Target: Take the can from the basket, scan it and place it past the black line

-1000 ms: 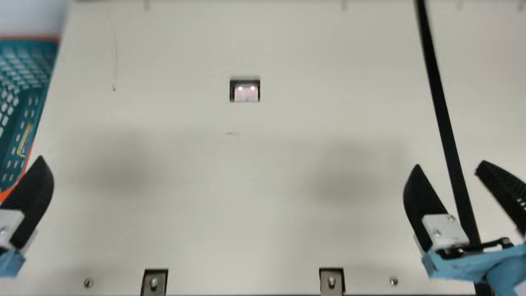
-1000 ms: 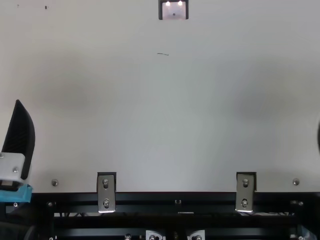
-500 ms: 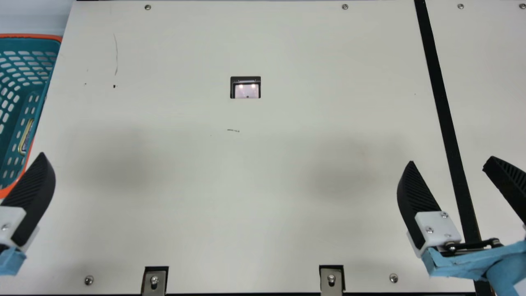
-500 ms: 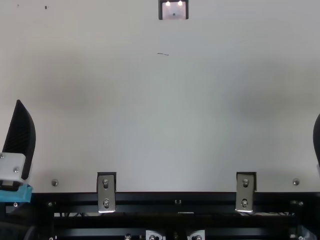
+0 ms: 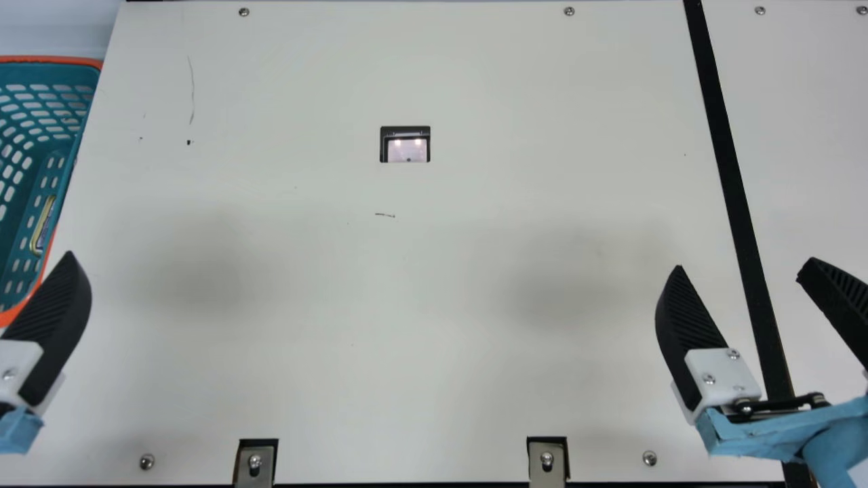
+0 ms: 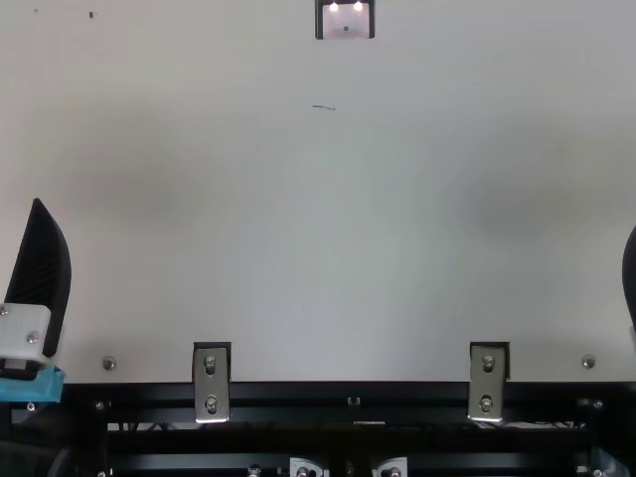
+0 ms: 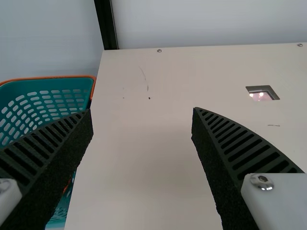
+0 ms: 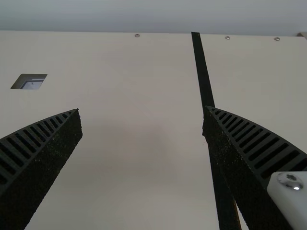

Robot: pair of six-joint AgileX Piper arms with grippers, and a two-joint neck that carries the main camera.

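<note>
Main view: gold-edged can (image 5: 42, 225) inside the teal, slotted plastic basket (image 5: 51, 60)

At the left side of the cream counter (image 5: 441, 305), the orange-rimmed basket holds the can against its slotted inside, near the side facing the counter; whether the can is upright cannot be told.

The black left gripper (image 5: 51, 325) is beside the basket's near corner, and its own wrist view shows the ribbed fingers (image 7: 249, 148) standing wide apart. The black right gripper (image 5: 743, 264) is at the counter's right, its fingers likewise spread, with the long black line (image 5: 729, 183) passing between them in the main view.

Set into the counter between basket and line is a dark-framed scanner window (image 5: 407, 150) with two bright spots in its pinkish pane. Two metal brackets (image 5: 255, 469) (image 5: 546, 469) sit at the near edge.
</note>
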